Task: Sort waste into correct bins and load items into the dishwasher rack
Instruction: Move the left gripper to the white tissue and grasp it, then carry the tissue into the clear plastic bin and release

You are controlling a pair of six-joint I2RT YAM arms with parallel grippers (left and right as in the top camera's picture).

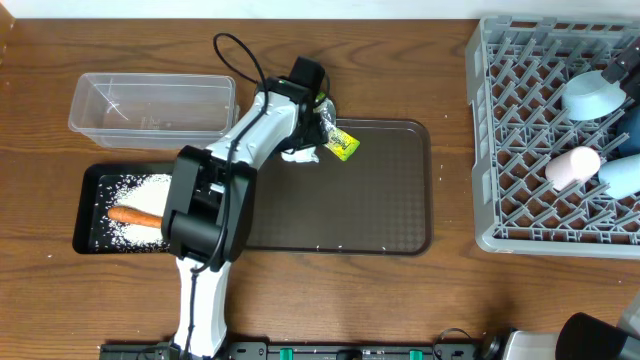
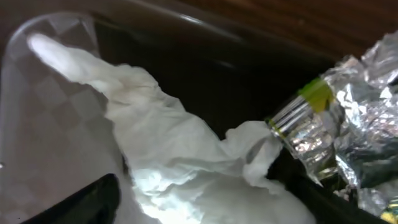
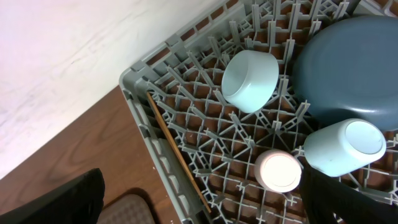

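Left claw (image 1: 310, 138) hovers right over the crumpled white tissue (image 2: 180, 162) at the far-left corner of the dark brown serving tray (image 1: 380, 200); it's not clenched. Crinkled silver-and-yellow-green foil wrapper (image 1: 340, 143) touches the tissue's right side. Clear plastic rectangular tub (image 1: 152, 76) is near, left of the claw.

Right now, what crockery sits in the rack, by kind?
Plate: 1
Bowl: 1
Cups: 2
Total: 4
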